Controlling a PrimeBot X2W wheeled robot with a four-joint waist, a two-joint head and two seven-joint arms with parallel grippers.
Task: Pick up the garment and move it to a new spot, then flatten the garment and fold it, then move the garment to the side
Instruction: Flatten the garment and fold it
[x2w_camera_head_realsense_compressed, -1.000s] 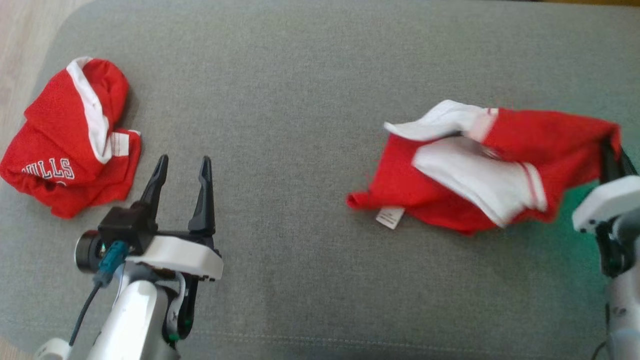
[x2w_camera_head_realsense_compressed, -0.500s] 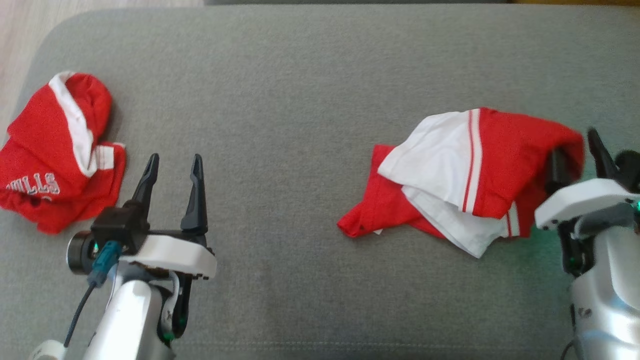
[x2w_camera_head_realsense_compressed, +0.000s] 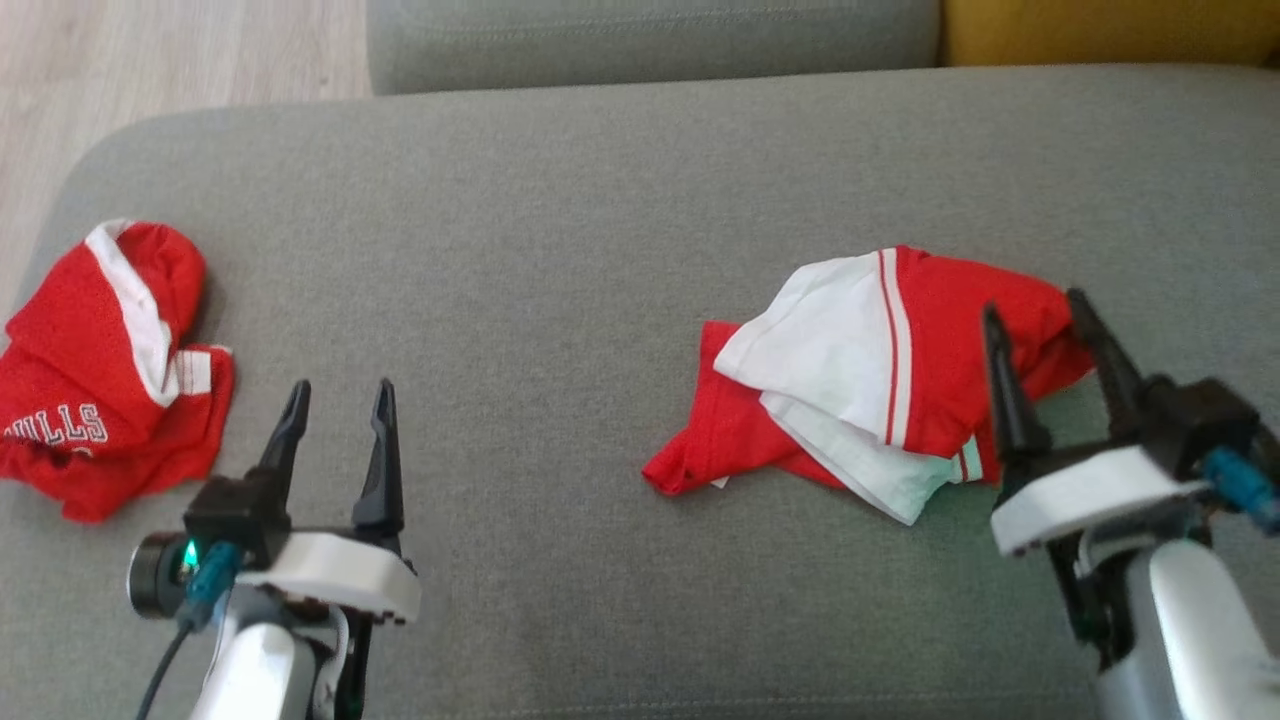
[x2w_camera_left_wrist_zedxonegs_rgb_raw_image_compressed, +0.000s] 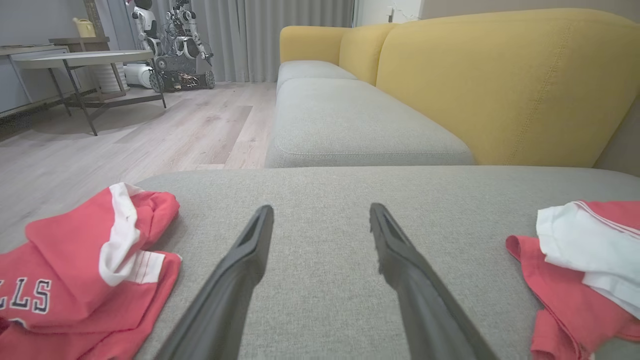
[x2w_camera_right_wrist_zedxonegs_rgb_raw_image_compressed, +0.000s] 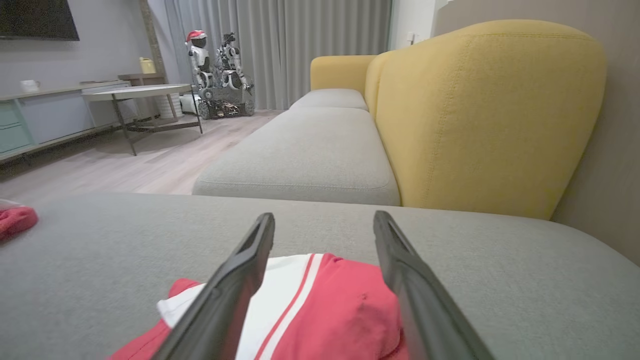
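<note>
Looking down, we find the garment (x2w_camera_head_realsense_compressed: 880, 370) crumpled on the cushion (x2w_camera_head_realsense_compressed: 560, 250), right of centre, its long axis running left-right. Our right hand (x2w_camera_head_realsense_compressed: 1033, 302), fingers apart and empty, is at its right end; our left hand (x2w_camera_head_realsense_compressed: 341, 384), also spread, is well apart.

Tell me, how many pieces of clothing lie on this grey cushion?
2. The lettered garment lies crumpled at the cushion's left edge; the red-and-white garment lies before the right gripper. None seems hidden.
</note>
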